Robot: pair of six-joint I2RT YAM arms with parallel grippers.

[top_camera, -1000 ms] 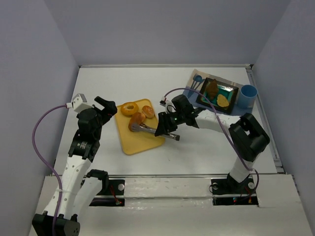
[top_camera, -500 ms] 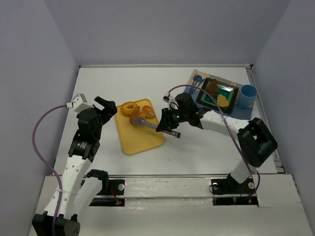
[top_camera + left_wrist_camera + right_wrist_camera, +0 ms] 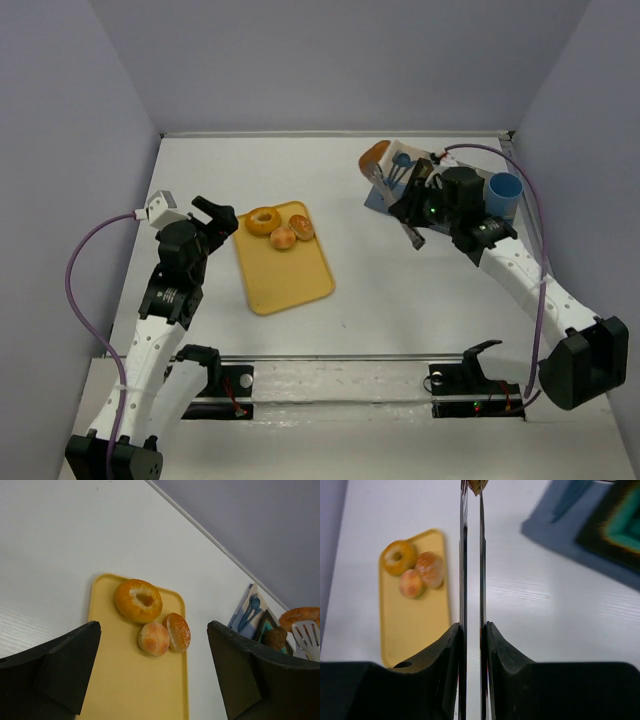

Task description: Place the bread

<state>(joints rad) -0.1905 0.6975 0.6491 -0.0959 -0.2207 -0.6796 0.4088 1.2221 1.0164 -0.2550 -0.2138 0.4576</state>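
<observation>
Only overhead shows whole bread; right hand clamps tongs; left hand spread

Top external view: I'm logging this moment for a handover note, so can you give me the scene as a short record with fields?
right gripper: shut on the tongs
carried bread: pinched at the tongs' tip, at the far left corner of the blue mat
left gripper: open, holding nothing, left of the yellow tray
yellow tray: holds a ring-shaped bread and two rolls at its far end
blue cup: upright, at the mat's right end
</observation>
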